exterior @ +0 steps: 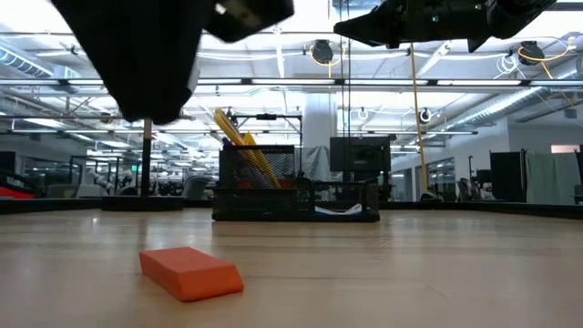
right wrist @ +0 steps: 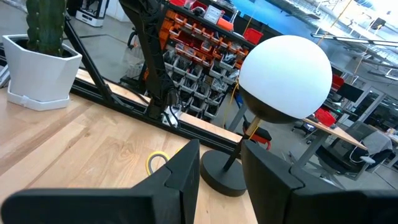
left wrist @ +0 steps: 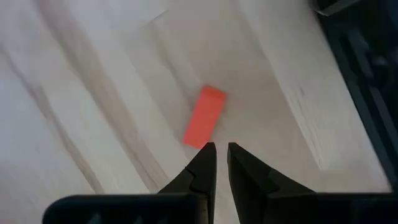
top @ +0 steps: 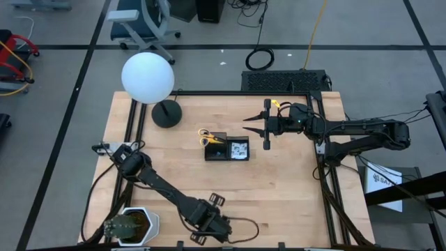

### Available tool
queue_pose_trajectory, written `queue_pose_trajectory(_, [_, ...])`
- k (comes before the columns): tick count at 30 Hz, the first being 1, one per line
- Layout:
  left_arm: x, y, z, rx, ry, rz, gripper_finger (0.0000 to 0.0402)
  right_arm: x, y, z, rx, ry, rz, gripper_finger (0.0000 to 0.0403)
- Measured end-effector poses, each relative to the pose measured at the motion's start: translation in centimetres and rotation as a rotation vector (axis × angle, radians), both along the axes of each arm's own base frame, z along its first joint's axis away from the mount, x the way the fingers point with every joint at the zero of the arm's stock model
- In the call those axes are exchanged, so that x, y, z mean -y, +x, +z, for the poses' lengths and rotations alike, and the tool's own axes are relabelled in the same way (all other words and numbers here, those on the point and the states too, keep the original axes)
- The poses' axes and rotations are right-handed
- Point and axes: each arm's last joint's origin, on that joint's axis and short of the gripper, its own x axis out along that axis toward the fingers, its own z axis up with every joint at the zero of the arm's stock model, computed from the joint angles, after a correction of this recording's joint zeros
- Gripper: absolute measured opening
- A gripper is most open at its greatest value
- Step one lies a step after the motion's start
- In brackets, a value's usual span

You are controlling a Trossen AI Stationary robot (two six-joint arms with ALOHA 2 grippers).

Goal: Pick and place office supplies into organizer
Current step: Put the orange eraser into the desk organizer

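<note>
Eraser (left wrist: 204,116): a small flat orange-red block with squared edges, lying on the pale wood-grain desk (top: 279,188) near its 6 o'clock edge. It is hidden under the left arm in the high view; the low view shows it (exterior: 191,271) flat on the boards in the foreground, apart from everything else.

Left pincer (left wrist: 221,154): poised just above the eraser, tips narrowed to a thin slit, holding nothing and not touching the block. Fingers are dark and tapered.

Organizer (top: 226,148): a small black rectangular tray at the desk's centre. In the low view it reads as wire mesh (exterior: 296,191). The yellow-handled scissors (top: 208,136) stand in its 9 o'clock compartment, handles protruding. A yellow rod leans in the same compartment in the low view; whether it is the pencil cannot be told. Contents of the 3 o'clock compartment are pale and hard to make out.

Right pincer (top: 254,125): raised at about 2 o'clock from the organizer, fingers partly open, empty.

Lamp (top: 148,78): smooth white globe on a round black base, at the desk's 11 o'clock corner. Potted cactus (top: 125,226) in a white pot at the 7 o'clock corner, partly cut off.
</note>
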Motion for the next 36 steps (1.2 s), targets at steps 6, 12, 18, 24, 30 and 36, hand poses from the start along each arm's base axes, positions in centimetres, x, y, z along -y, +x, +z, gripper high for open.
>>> queue_pose_trajectory(6, [0.6, -0.4, 0.0, 0.017, 0.041, -0.224, 0.0047, 0.0, 0.0, 0.0, 0.0, 0.0, 0.0, 0.011])
queue_pose_trajectory(12, [0.2, -0.1, 0.1, 0.026, 0.063, -0.32, 0.0047, 0.0, 0.0, 0.0, 0.0, 0.0, 0.0, 0.011])
queue_pose_trajectory(18, [-0.8, 0.5, 0.1, 0.028, 0.059, -0.276, 0.0047, 0.0, 0.0, 0.0, 0.0, 0.0, 0.0, 0.011])
queue_pose_trajectory(24, [-0.8, 1.2, 0.2, 0.078, 0.03, -0.241, 0.0047, 0.0, 0.0, 0.0, 0.0, 0.0, 0.0, 0.011])
queue_pose_trajectory(30, [-0.7, 1.4, 0.2, 0.089, 0.006, -0.174, 0.0047, 0.0, 0.0, 0.0, 0.0, 0.0, 0.0, 0.011])
queue_pose_trajectory(36, [-0.5, 1.8, 0.4, 0.133, -0.034, -0.114, 0.0047, 0.0, 0.0, 0.0, 0.0, 0.0, 0.0, 0.011])
